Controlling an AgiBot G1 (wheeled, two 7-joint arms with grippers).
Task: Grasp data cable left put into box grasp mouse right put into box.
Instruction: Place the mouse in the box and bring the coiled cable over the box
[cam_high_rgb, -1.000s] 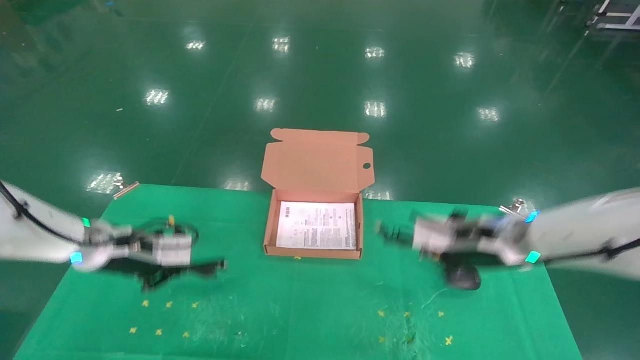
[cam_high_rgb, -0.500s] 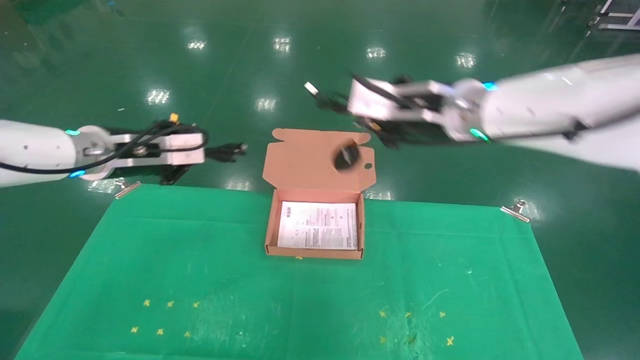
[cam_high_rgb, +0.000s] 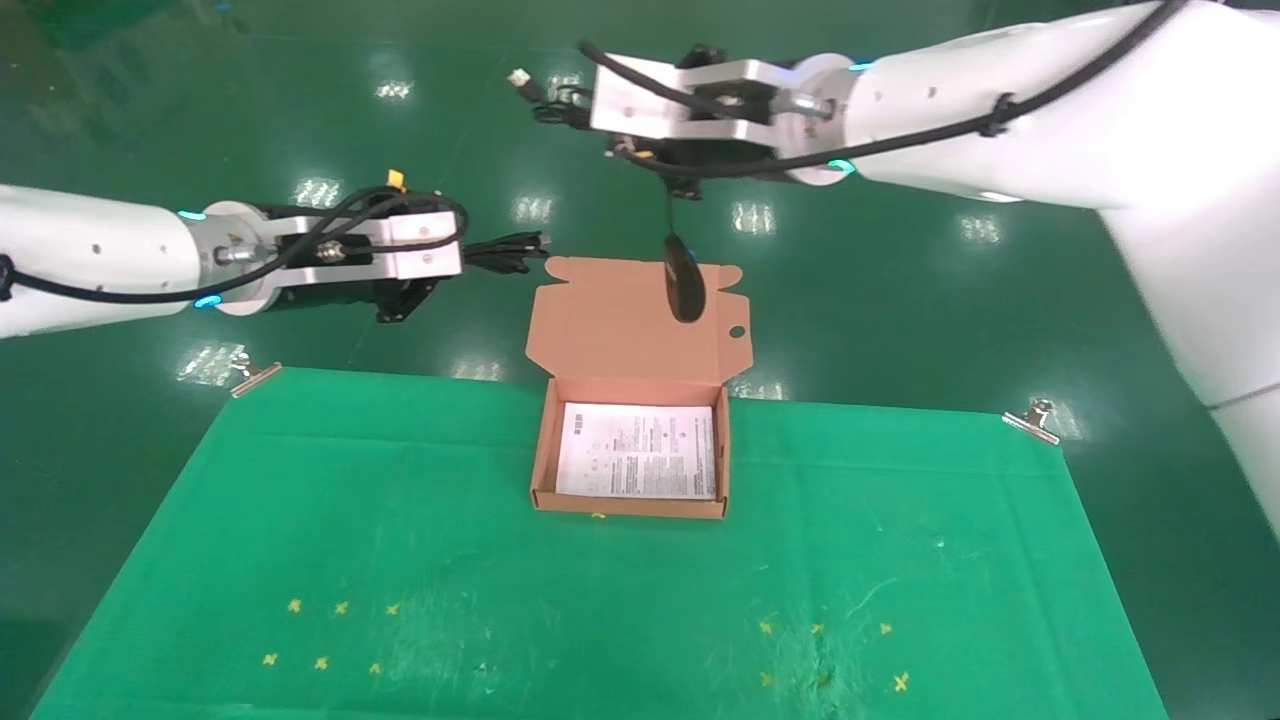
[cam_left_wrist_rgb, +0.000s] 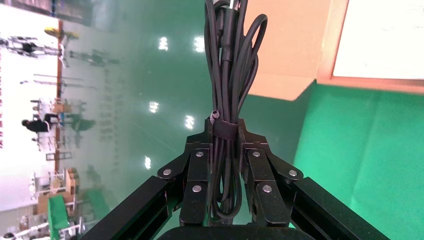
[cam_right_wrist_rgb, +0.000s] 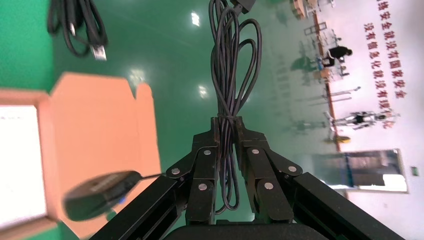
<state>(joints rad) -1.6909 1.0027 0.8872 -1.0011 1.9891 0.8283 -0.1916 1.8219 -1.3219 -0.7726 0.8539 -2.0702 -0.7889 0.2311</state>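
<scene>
Head view: green cloth (cam_high_rgb: 600, 600), glossy floor (cam_high_rgb: 200, 120); left gripper (cam_high_rgb: 478, 252) clamps data cable (cam_high_rgb: 510, 250).

box (cam_high_rgb: 632, 330): matt orange-brown cardboard, smooth; white printed paper sheet (cam_high_rgb: 637, 451) on its bottom. desk (cam_high_rgb: 400, 560): green cloth cover, matt, scuffed and whitish in patches, small yellow tape crosses (cam_high_rgb: 340, 607); metal clips (cam_high_rgb: 1030, 418) at the back corners. Floor (cam_high_rgb: 300, 100): glossy green, mirrors the ceiling lights. data cable (cam_left_wrist_rgb: 227, 90): black rubbery sheath, slight sheen, bound by a black strap. mouse (cam_high_rgb: 684, 279): black plastic, smooth. Its cord (cam_right_wrist_rgb: 231, 75): thin black, semi-gloss. left gripper (cam_left_wrist_rgb: 227, 165) and right gripper (cam_right_wrist_rgb: 227, 160): matt black links with bare metal rivets. Arm shells glossy white plastic; wrist brackets brushed bare metal.
</scene>
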